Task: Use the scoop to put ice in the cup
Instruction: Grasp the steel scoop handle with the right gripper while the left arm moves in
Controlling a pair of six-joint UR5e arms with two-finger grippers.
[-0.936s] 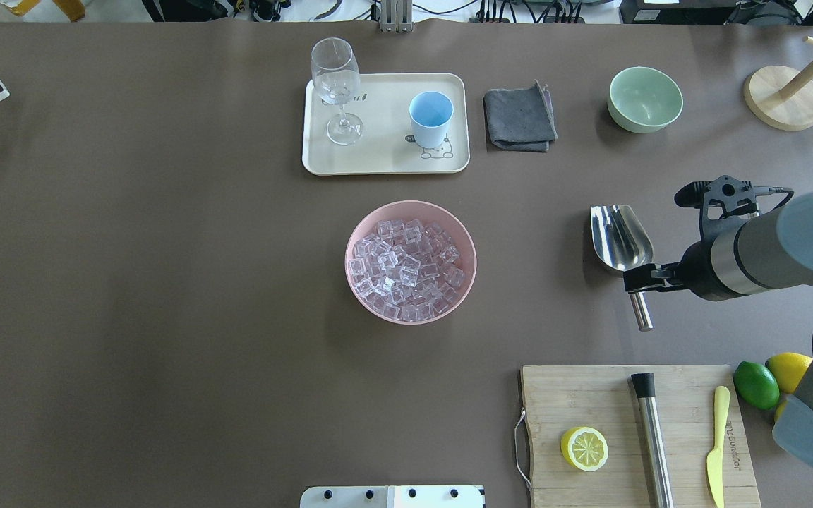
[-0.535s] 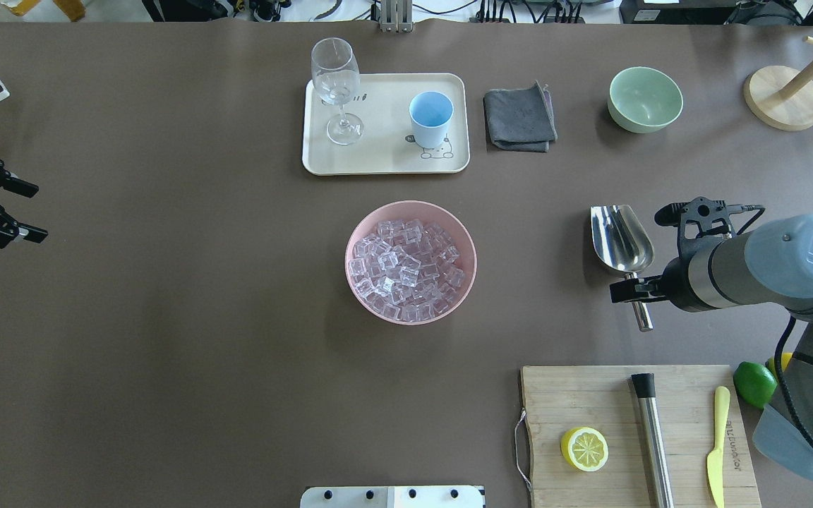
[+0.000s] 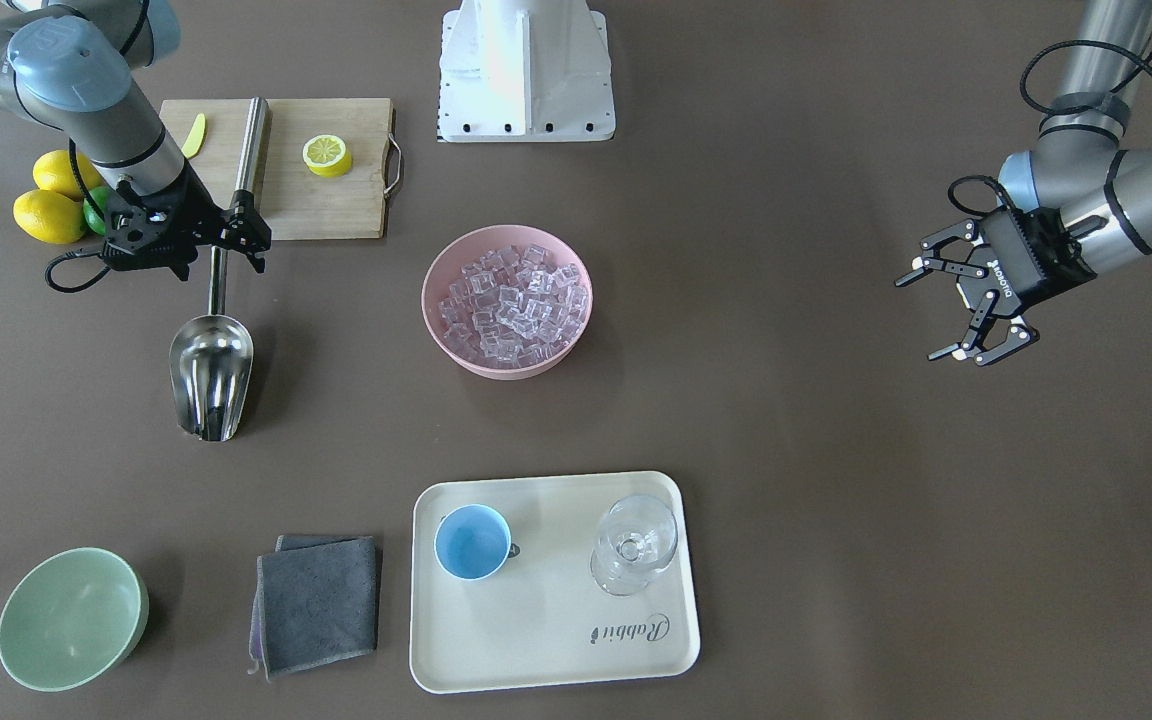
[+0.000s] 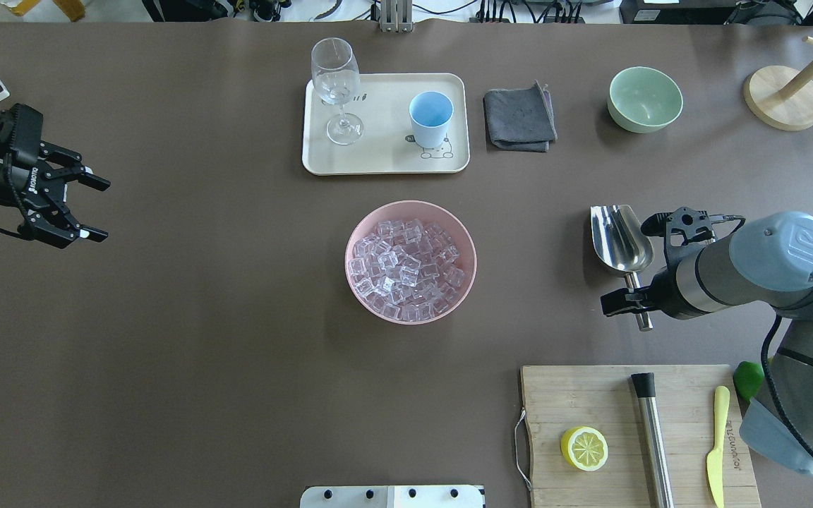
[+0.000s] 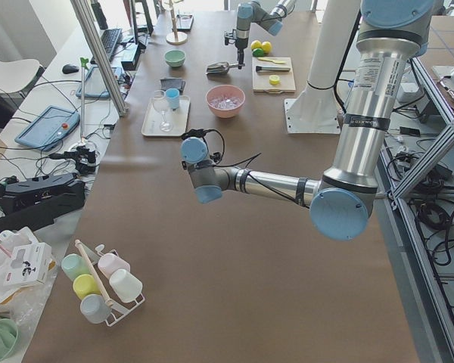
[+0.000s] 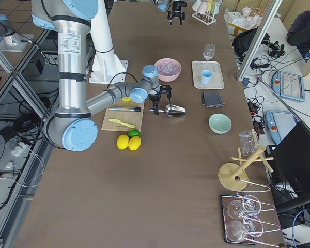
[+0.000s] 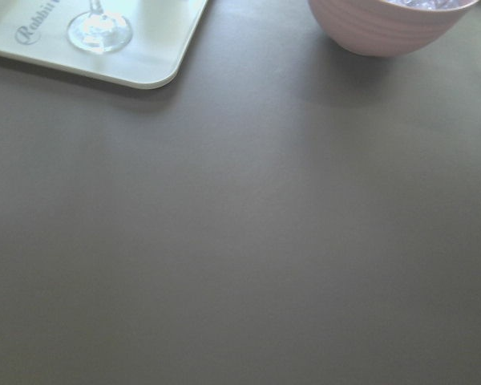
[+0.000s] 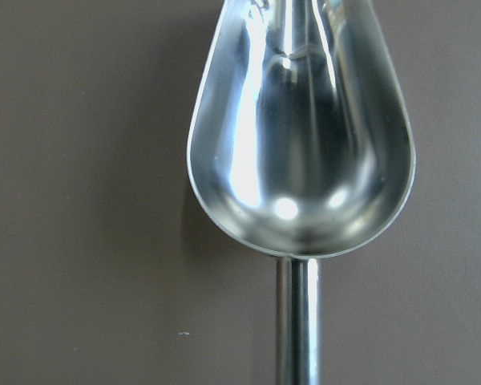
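Over brown tabletop [image 4: 202, 339], right hand [image 3: 221, 262] straddles scoop [image 3: 211, 375] handle, unclenched; left hand [image 4: 99, 210] hovers spread.

— How is the light?
— Bright and even, from overhead. The matte brown table [image 4: 166, 353] takes only soft, faint shadows; one lies left of the round pale-green bowl [image 4: 645, 99] in the overhead view.
— Any glare?
— White streaks run down the shiny stainless-steel scoop [image 8: 301, 136] in the right wrist view. The left wrist view looks washed out, the cream rectangular tray [image 7: 164, 40] and the clear stemmed glass [image 7: 100, 28] nearly bleached.
— Sharpness?
— The fixed views are crisp.
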